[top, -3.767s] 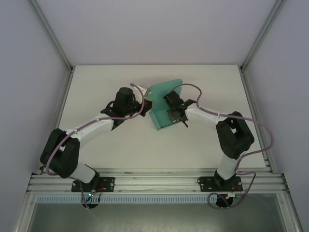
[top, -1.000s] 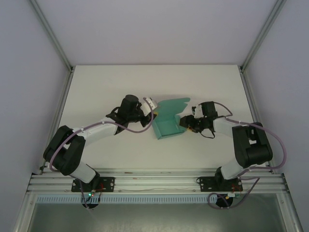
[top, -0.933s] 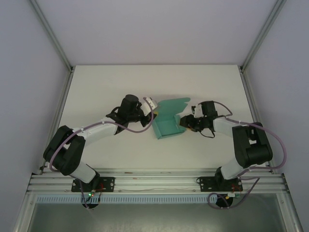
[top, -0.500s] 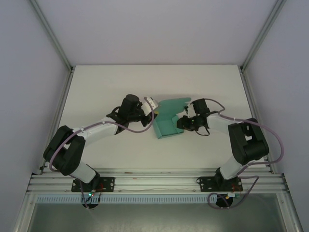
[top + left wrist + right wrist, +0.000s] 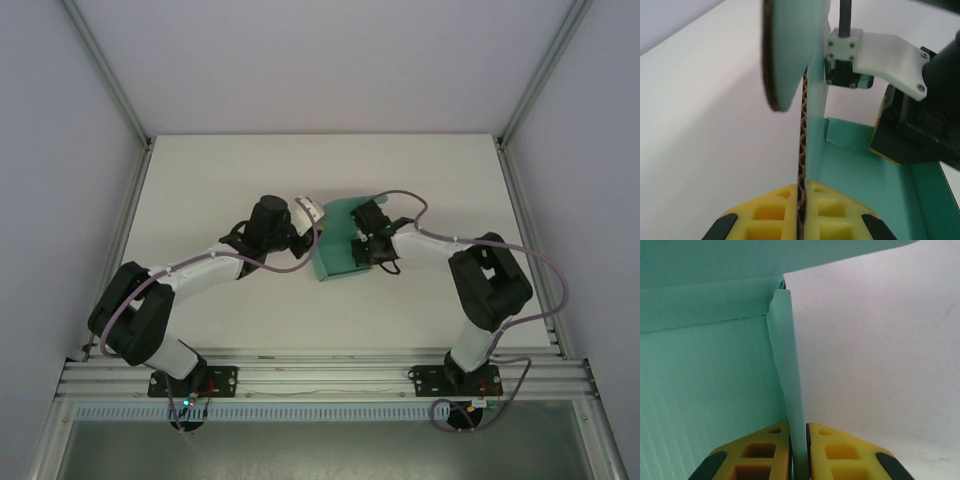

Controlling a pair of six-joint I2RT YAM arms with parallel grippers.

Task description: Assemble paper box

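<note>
The left gripper [image 5: 801, 199] pinches one thin wall of the box [image 5: 335, 260] and the right gripper [image 5: 799, 440] pinches another wall, mid-table [image 5: 250, 170], so both should hold tight and stand the walls up straight.

Overall light: bright, even and diffuse from above; the white table [image 5: 230, 170] looks almost washed out in the top view.
Shadows: soft and faint, a slightly darker patch inside the teal-green thin card paper box [image 5: 340, 262].
Left wrist focus: the left claw [image 5: 802, 200] and the card edge clamped in it are blurred; farther card is sharper.
Right wrist focus: the right claw [image 5: 799, 440] is soft; the card ribbing is readable.
Edges: the grey metal frame posts [image 5: 105, 70] slant with wide-angle perspective.
</note>
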